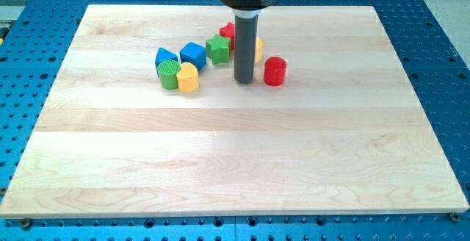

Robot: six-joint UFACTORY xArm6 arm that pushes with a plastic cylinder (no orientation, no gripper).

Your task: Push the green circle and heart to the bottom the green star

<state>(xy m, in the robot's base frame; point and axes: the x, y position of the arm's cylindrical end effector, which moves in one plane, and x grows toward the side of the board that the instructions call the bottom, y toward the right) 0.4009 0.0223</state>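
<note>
The green circle (170, 73) sits at the left of the cluster, touching the yellow heart (188, 78) on its right. The green star (218, 49) lies up and to the right of them, just left of the rod. My tip (244, 81) rests on the board below and to the right of the green star, well right of the yellow heart and left of a red cylinder (275, 72). The tip touches none of the blocks.
A blue triangular block (165, 56) sits above the green circle and a blue cube (192, 54) above the heart. A red block (228, 30) and a yellow block (258, 48) are partly hidden behind the rod. The wooden board (235, 160) lies on a blue perforated table.
</note>
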